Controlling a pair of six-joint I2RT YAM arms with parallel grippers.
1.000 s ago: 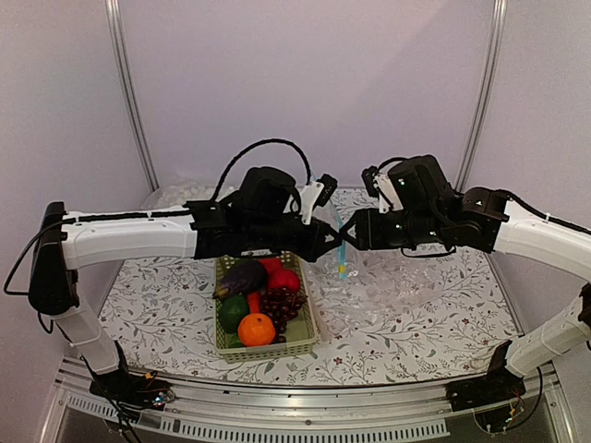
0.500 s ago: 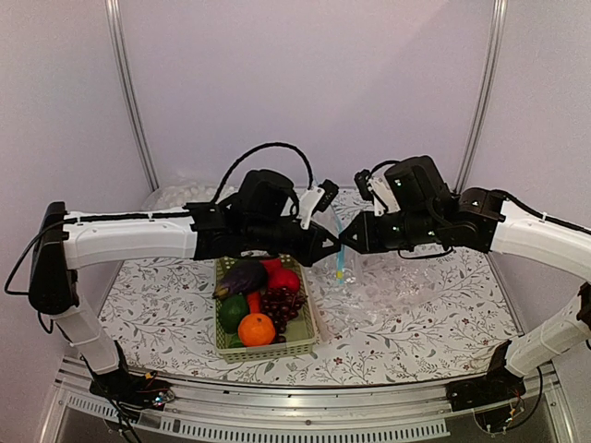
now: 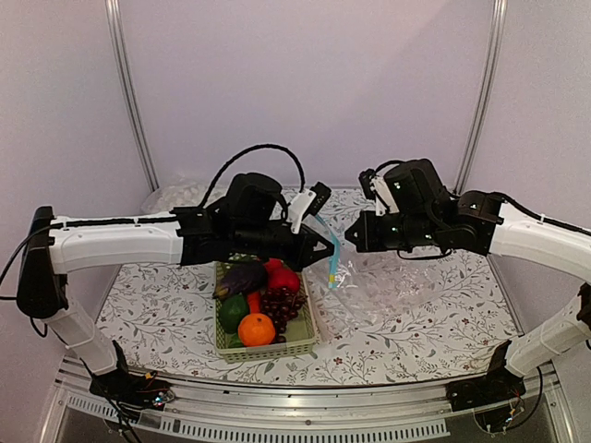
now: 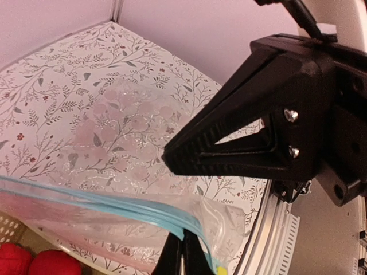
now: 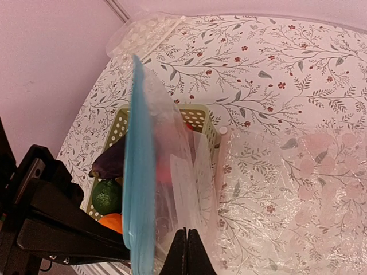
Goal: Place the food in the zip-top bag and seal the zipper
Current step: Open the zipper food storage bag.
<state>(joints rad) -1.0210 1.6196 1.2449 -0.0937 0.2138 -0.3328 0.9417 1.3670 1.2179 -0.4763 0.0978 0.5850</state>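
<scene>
My left gripper (image 4: 183,260) clamped on the zipper (image 4: 114,204), my right gripper (image 5: 187,252) shut beside the zip-top bag (image 5: 172,143) wall (bag aloft, mid-table), the food (image 3: 259,301) in the basket (image 3: 277,350) near left.

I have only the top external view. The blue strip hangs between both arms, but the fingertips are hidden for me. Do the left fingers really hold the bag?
Observer: Yes. The left wrist view shows the left fingers shut on a corner of the zip-top bag.
Operator: And the right fingers?
Observer: The right fingers are shut too. Clear plastic reaches them, but I cannot tell whether they pinch it.
Operator: Where is the zipper from them?
Observer: In the right wrist view the zipper stands upright, left of them, with a gap between.
</scene>
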